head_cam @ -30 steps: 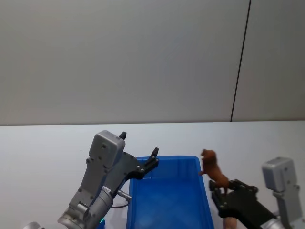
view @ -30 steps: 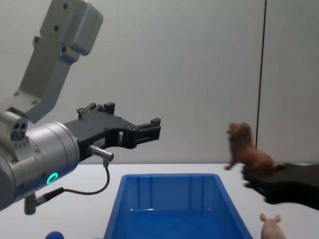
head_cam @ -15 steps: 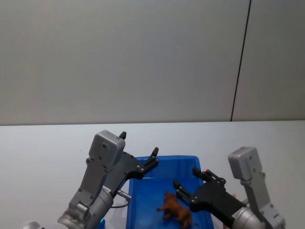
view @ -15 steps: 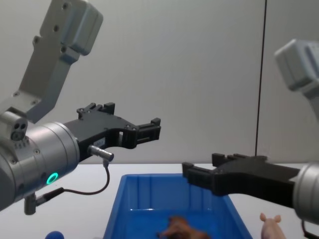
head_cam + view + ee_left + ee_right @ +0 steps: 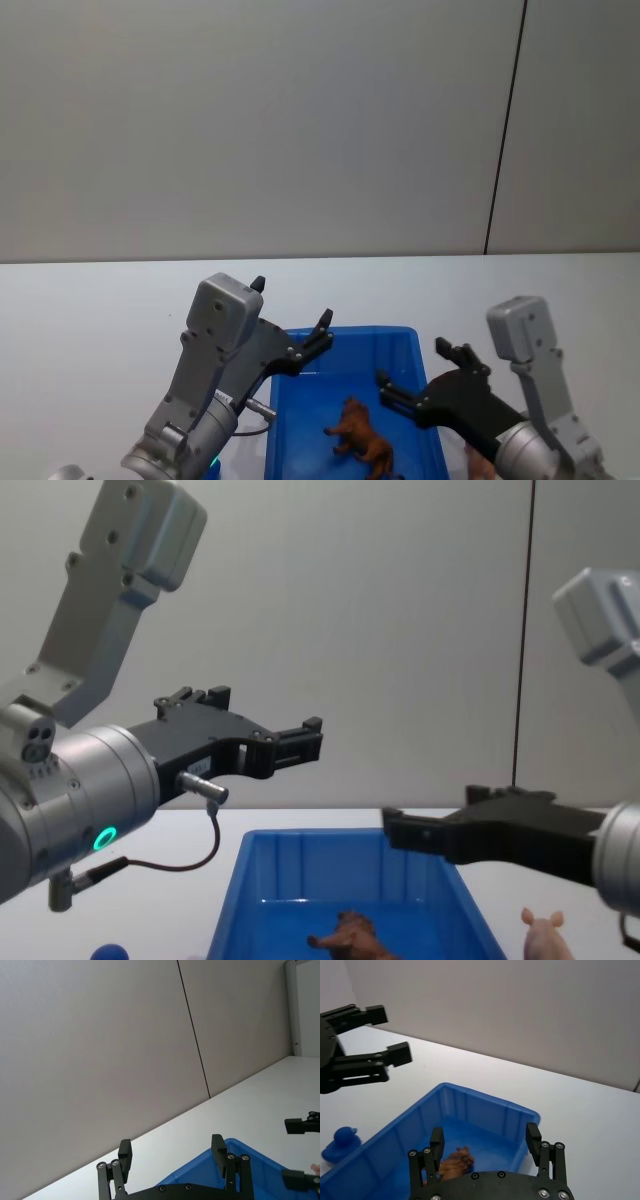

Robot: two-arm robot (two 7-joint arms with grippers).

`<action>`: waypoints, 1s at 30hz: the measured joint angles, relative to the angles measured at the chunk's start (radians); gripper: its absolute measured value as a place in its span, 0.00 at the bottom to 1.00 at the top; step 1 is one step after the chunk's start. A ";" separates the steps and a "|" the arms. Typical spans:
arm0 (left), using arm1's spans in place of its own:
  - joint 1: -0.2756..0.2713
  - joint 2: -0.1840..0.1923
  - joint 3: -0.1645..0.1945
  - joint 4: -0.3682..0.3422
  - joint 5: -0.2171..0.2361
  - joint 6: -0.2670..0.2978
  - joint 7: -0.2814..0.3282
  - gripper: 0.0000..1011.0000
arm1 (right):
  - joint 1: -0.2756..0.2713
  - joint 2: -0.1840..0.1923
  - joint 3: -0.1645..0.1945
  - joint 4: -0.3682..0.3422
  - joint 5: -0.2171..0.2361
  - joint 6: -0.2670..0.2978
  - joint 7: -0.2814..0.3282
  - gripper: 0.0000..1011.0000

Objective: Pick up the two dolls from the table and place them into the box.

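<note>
Head view: shaggy reddish-brown doll (image 5: 360, 445) already lying in the blue bin (image 5: 350, 331), right gripper (image 5: 415, 364) held spread wide and empty over the bin's right side, left gripper (image 5: 291, 301) parked open and empty above the left rim, white table (image 5: 100, 310) plain and matte; left wrist view: left gripper (image 5: 171, 1145) seen parted with nothing between, bin corner (image 5: 235, 1152) beneath; right wrist view: right gripper (image 5: 485, 1132) gaping above the brown doll (image 5: 456, 1161), ribbed glossy inner walls noted, small blue duck toy (image 5: 340, 1142) beside the bin; chest view: pale pink doll (image 5: 545, 935) left standing on the table just right of the bin (image 5: 340, 836); the pink one is judged next, so the thick rim should be cleared first, then the small smooth, likely slippery body closed on squarely across its middle
</note>
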 joint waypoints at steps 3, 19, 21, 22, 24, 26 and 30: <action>0.000 0.000 0.000 0.000 0.000 0.000 0.000 0.99 | -0.012 0.007 0.005 -0.014 0.001 0.004 -0.032 0.99; 0.000 0.000 0.000 0.000 0.000 0.000 0.000 0.99 | -0.124 0.064 0.029 -0.121 -0.004 0.053 -0.208 0.99; 0.000 0.000 0.000 0.000 0.000 0.000 0.000 0.99 | -0.132 0.067 0.029 -0.127 -0.005 0.059 -0.220 0.99; 0.000 0.000 0.000 0.000 0.000 0.000 0.000 0.99 | -0.143 0.071 0.030 -0.134 -0.007 0.065 -0.230 0.99; 0.000 0.000 0.000 0.000 0.000 0.000 0.000 0.99 | -0.155 0.075 0.031 -0.140 -0.010 0.075 -0.246 0.99; 0.000 0.000 0.000 0.000 0.000 0.000 0.000 0.99 | -0.166 0.078 0.031 -0.143 -0.012 0.083 -0.258 0.99; 0.000 0.000 0.000 0.000 0.000 0.000 0.000 0.99 | -0.181 0.079 0.029 -0.145 -0.018 0.093 -0.273 0.99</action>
